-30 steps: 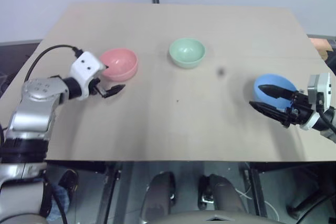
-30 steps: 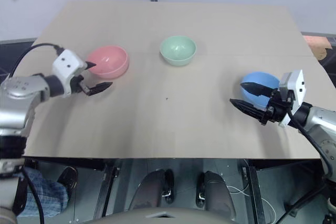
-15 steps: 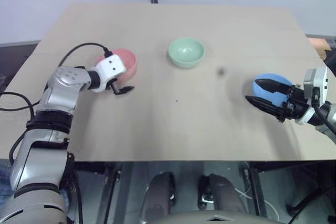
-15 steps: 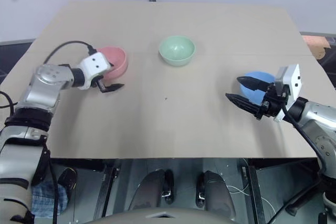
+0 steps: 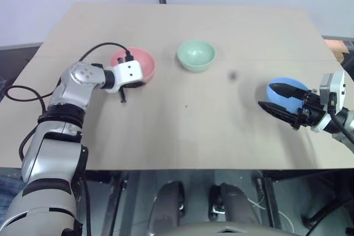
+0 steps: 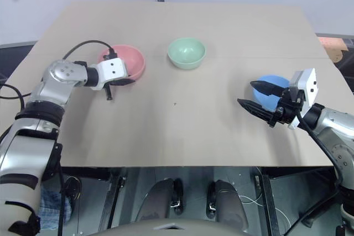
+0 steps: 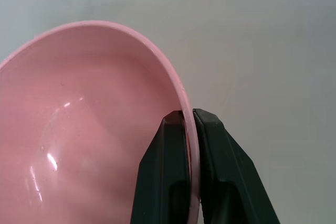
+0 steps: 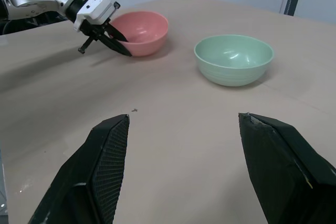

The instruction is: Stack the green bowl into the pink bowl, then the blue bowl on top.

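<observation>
- the left gripper (image 7: 190, 121) is pinched tight on the near rim of the pink bowl (image 5: 136, 64), left of the green bowl (image 5: 196, 54).
- the green bowl sits mid-table, nearer the left arm.
- the blue bowl (image 5: 286, 93) lies right of the green bowl, just behind the right gripper (image 5: 279, 103), whose fingers are spread wide and empty.

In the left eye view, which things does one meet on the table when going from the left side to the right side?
Left gripper shut on the pink bowl's rim → pink bowl → green bowl → right gripper, open → blue bowl.
</observation>
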